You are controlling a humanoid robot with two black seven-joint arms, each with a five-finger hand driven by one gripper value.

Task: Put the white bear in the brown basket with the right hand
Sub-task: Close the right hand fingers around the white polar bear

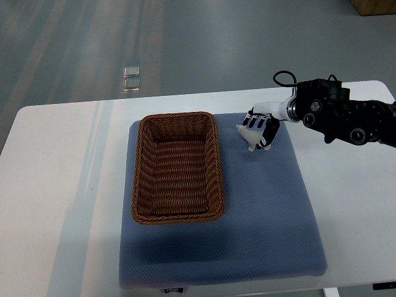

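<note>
A blue mat (247,235) covers the middle of a white table (55,185), its near edge close to the table's near edge. On the mat's left part sits the brown basket (178,211), a rectangular wicker one lying lengthwise from near to far, with nothing in it. To the right of the basket's far end, near the mat's far edge, is the white bear (246,133). It is apart from the basket, with a strip of mat between them. The right hand (260,131) is on the bear, black-and-white fingers (255,125) curled down around it, so that only the bear's left part and a bit of its near side show. Whether the bear rests on the mat or is lifted just clear cannot be told. The dark right arm (349,117) comes in from the right edge, over the table's far right corner. Beyond the table is grey floor (216,43) with two small pale squares (130,77) on it.
</note>
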